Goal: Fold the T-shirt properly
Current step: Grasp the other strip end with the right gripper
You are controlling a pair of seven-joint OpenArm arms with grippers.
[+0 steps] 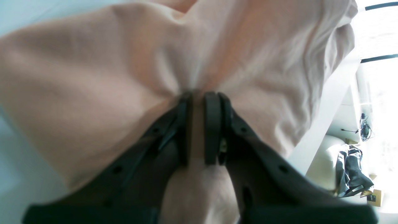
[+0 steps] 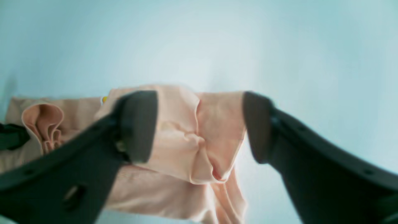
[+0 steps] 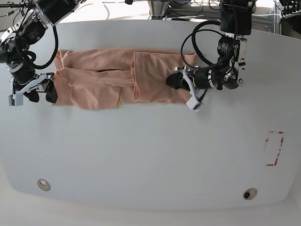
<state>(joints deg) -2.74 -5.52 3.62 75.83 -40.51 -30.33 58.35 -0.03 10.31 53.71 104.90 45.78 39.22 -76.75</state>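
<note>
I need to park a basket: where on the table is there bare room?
The wide stretch of table in front of the T-shirt is bare, out to the red marking. The back strip is crowded: the shirt, the left pincer clamping its end, and the open right pincer at the other end.

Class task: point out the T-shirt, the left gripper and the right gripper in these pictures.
T-shirt (image 3: pixel 94 82): base view, middle of the fabric.
Left gripper (image 1: pixel 199 96): left wrist view, between fingertips pinching cloth.
Right gripper (image 2: pixel 199 127): right wrist view, between spread fingertips.

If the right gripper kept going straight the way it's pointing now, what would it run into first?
Most likely the T-shirt: the open right gripper points at its bunched edge, which lies between the jaws just ahead. Depth is hard to judge.
</note>
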